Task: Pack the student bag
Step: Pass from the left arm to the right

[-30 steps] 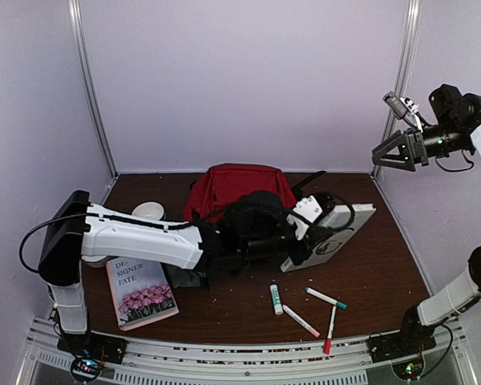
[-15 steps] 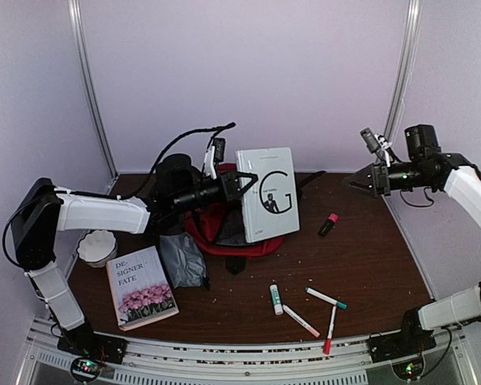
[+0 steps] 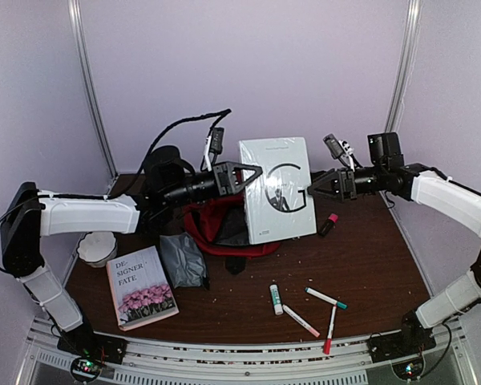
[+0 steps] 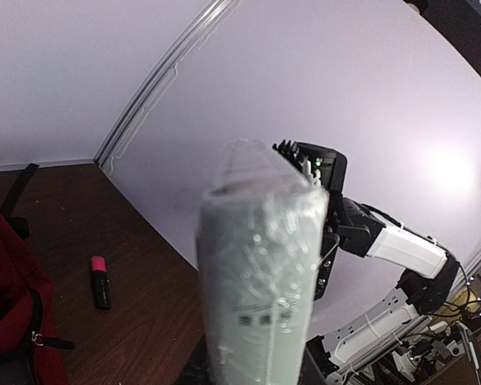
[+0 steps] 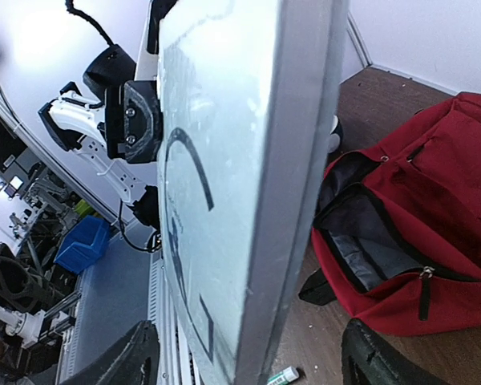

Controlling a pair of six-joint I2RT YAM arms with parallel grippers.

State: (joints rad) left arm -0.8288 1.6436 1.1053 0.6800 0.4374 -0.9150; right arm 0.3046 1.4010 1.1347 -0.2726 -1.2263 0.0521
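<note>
The left gripper [image 3: 239, 178] is clamped on the left edge of a white book [image 3: 276, 188] and holds it upright in the air, with the cover toward the top camera. The right gripper [image 3: 311, 191] is at the opposite edge. Its fingers [image 5: 132, 357] are apart, one on each side of the book, and I judge they do not press it yet.

The bag [image 3: 224, 233] lies on the table [image 3: 377, 265] under the book, a little toward the left arm's side. Its opening [image 5: 361, 241] gapes and shows grey lining. The book's long axis stands nearly vertical, so the coming move is probably downward into this opening. The left gripper is the nearer one to the bag.
</note>
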